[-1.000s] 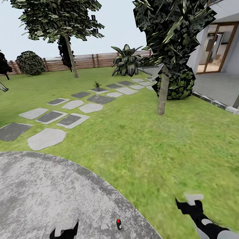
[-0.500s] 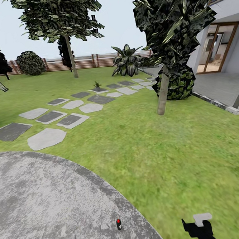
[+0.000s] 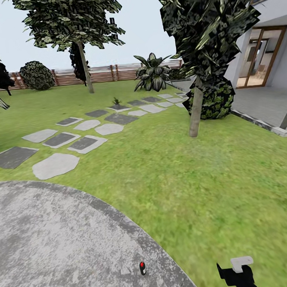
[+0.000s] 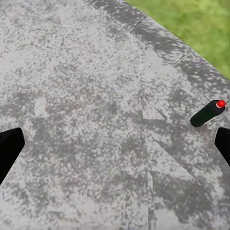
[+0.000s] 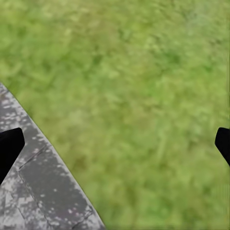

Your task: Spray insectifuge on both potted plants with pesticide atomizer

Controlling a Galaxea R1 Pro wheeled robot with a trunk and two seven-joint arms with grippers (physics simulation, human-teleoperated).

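Now, left tool spread wide above the patio, the dark red-capped atomizer lying near its edge. Right tool wide over the lawn. Far along the stepping stones, a potted plant; fence behind.

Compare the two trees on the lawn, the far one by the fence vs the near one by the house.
The far tree has a thin trunk and its crown runs off the top edge; the near tree has a thicker pale trunk and its crown runs off the top edge too. The near tree has a round bush right behind its trunk; the far tree has a tall dark conifer behind it. Both have dark, ragged foliage.
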